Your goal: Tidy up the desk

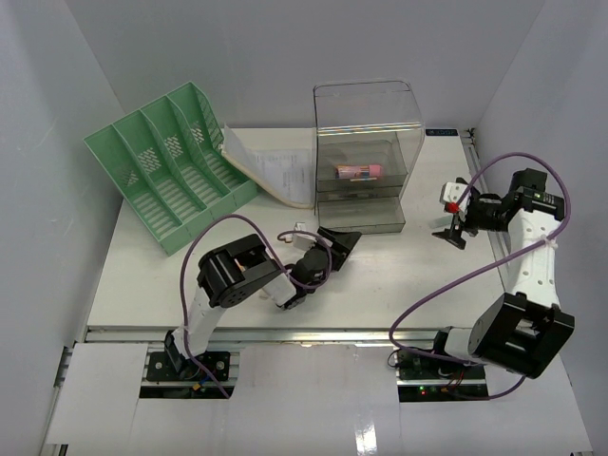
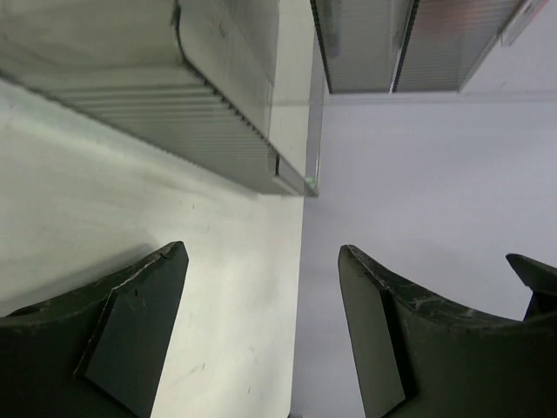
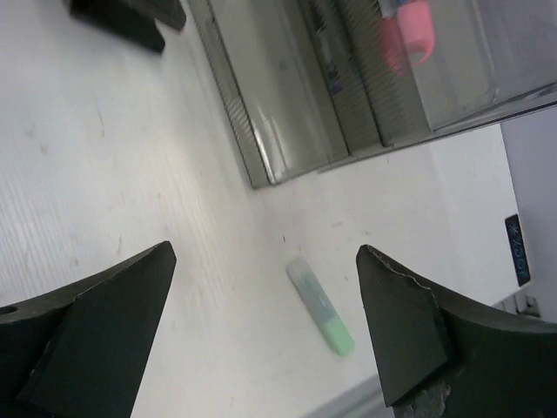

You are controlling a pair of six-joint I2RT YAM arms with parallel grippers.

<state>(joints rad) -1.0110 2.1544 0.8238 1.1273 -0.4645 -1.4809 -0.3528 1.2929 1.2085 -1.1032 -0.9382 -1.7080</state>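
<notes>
The desk (image 1: 142, 275) is a white tabletop with a metal rail along its front. My left gripper (image 1: 338, 243) hovers low in front of the clear drawer unit (image 1: 366, 152). In the left wrist view the left gripper (image 2: 261, 252) is open and holds nothing, with bare desk (image 2: 130, 218) below it. My right gripper (image 1: 453, 232) stands right of the drawer unit. Seen from the right wrist, the right gripper (image 3: 265, 252) is open, and a green highlighter (image 3: 320, 306) lies on the desk between and beyond its fingers, untouched. The top view shows this highlighter faintly.
A green slotted file holder (image 1: 166, 166) lies tilted at the back left, with a sheaf of papers (image 1: 275, 171) leaning beside it. A thick pink-capped tube (image 1: 357, 170) rests inside the drawer unit (image 3: 348, 87). Pale walls close in both sides and the back.
</notes>
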